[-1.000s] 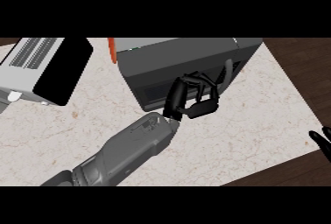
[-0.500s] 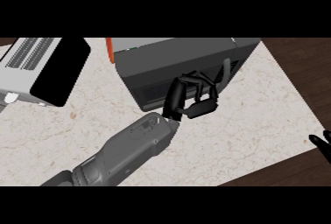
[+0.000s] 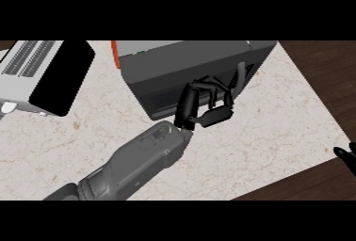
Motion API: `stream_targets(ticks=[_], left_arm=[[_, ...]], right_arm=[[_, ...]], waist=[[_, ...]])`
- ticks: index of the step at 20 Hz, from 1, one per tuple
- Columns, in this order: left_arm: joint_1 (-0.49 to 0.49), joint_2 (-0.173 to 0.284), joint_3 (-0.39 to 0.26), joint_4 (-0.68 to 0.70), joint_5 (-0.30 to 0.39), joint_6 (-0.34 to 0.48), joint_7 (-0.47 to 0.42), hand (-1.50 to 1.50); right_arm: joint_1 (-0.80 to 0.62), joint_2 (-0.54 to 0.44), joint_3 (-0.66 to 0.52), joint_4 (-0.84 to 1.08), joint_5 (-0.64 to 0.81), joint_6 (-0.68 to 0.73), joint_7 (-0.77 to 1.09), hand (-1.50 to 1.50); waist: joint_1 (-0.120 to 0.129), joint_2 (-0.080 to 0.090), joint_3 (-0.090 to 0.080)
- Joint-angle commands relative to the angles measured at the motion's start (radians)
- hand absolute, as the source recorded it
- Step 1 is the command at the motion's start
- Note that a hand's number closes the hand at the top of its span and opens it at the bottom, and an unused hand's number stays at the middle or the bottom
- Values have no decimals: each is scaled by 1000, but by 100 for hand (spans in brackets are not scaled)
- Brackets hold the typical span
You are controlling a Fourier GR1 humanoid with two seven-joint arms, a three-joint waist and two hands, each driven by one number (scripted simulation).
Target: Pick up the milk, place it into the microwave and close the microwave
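Note:
The dark grey microwave (image 3: pixel 188 66) stands at the back middle of the counter, its door looking shut with a vertical handle (image 3: pixel 240 77) at the right. My left hand (image 3: pixel 205 107) lies against the door's front just left of that handle, fingers curled, with nothing visible inside them. The milk shows nowhere in this view. Only the fingertips of my right hand (image 3: pixel 345 154) show at the right edge, off the counter, resting with fingers up.
A grey slatted appliance with a black face (image 3: pixel 49 75) stands at the back left. An orange strip (image 3: pixel 115 55) shows at the microwave's left side. The pale marble counter (image 3: pixel 69 141) ends at the right over dark wood floor (image 3: pixel 319 70).
My right hand has sunk lower and further out at the right edge. The left hand stays against the microwave door, hardly moved.

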Motion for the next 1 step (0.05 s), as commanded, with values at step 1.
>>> stream_targets(ticks=[1], left_arm=[[-52,1,64,114,29,-6,4,150]], right_arm=[[0,-9,-10,-3,-9,-1,6,-150]], waist=[[0,16,-1]])
